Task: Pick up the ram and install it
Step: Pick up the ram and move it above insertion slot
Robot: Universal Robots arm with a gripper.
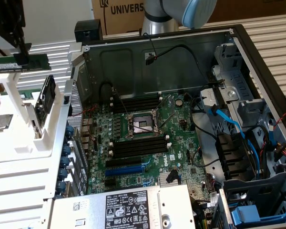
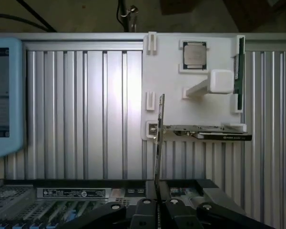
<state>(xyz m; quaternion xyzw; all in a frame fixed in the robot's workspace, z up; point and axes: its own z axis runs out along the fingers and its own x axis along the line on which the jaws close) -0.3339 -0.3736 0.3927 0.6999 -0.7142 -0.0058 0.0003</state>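
**Ram in the grip, slots off to the side and lower**

The gripper (image 1: 22, 54) is clamped on the ram (image 1: 7, 64) and holds it level above the white holder (image 1: 24, 143), with the stick's long axis running across the exterior view. From the wrist it shows edge-on between the fingers. Farther off, toward the exterior view's right and lower, the black memory slots (image 1: 138, 146) lie inside the open case (image 1: 181, 52). I judge them roughly parallel to the stick.

Matt green circuit board is seen on the memory stick (image 1: 19, 63), upper left of the exterior view; smooth white plastic on the stand (image 1: 24, 152); ribbed, softly shining metal on the table (image 2: 86, 109); dull grey sheet metal on the computer case (image 1: 133, 62).
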